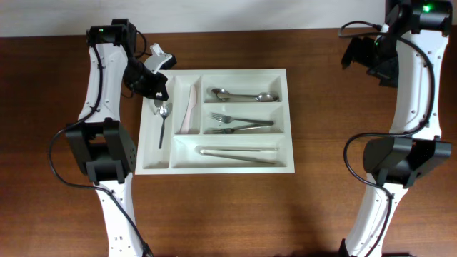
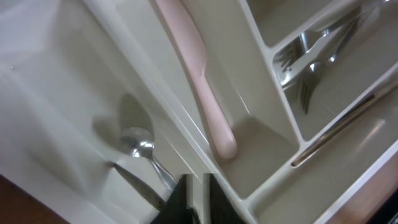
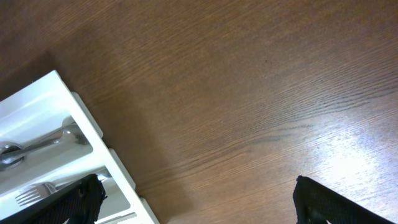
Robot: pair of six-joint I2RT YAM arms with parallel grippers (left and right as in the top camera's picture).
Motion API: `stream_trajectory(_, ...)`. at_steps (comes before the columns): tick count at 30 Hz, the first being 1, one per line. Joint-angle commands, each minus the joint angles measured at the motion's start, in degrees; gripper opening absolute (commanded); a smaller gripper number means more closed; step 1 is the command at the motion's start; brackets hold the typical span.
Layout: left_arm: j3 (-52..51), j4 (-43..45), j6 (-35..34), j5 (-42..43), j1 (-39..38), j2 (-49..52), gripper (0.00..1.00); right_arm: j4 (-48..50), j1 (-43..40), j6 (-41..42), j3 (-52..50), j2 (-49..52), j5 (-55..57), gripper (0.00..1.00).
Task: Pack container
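Note:
The container (image 1: pixel 288 121) is a large white cutlery tray in the middle of the table. Its leftmost narrow compartment holds a metal spoon (image 1: pixel 162 120), and the one beside it holds a pink knife (image 1: pixel 191 111). My left gripper (image 1: pixel 153 88) hovers over the tray's far left corner. In the left wrist view its fingers (image 2: pixel 198 200) are nearly together with the spoon's handle between them, above the knife (image 2: pixel 205 93) and the tray wall (image 2: pixel 155 106). My right gripper (image 1: pixel 373 61) is open and empty (image 3: pixel 196 199) over bare wood, right of the tray (image 3: pixel 69 99).
The long compartments hold two spoons (image 1: pixel 243 95) at the back, forks (image 1: pixel 239 123) in the middle and long metal tongs (image 1: pixel 239 153) at the front. The forks (image 2: pixel 308 68) also show in the left wrist view. The wooden table (image 1: pixel 343 143) surrounds the tray.

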Motion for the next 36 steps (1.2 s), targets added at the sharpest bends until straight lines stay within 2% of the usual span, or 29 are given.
stream_trajectory(1, -1.2, 0.2, 1.0, -0.4, 0.3, -1.0, 0.34, -0.1, -0.1, 0.5, 0.3, -0.7, -0.3, 0.99)
stream_trajectory(2, -1.2, 0.2, 1.0, -0.4, 0.3, -1.0, 0.42, -0.1, -0.1, 0.5, 0.3, -0.7, -0.3, 0.99)
stream_trajectory(4, -1.2, 0.5, 1.0, -0.4, 0.3, -1.0, 0.5, -0.1, -0.1, 0.5, 0.3, -0.7, -0.3, 0.99)
stream_trajectory(20, -1.2, 1.2, 0.9, -0.3, 0.3, -1.0, 0.49, -0.1, -0.1, 0.5, 0.3, -0.7, -0.3, 0.99)
stream_trajectory(25, -0.4, 2.2, 0.1, 2.0, 0.3, -1.1, 0.64, -0.1, -0.1, 0.5, 0.3, -0.7, -0.3, 0.99)
stream_trajectory(32, 12.5, -0.9, -5.5, 1.9, 0.3, -1.6, 0.65, -0.1, -0.1, 0.5, 0.3, -0.7, -0.3, 0.99)
stream_trajectory(36, 23.6, -5.2, -10.2, -3.6, 0.3, -3.4, 0.66, -0.1, -0.1, 0.5, 0.3, -0.7, -0.3, 0.99)
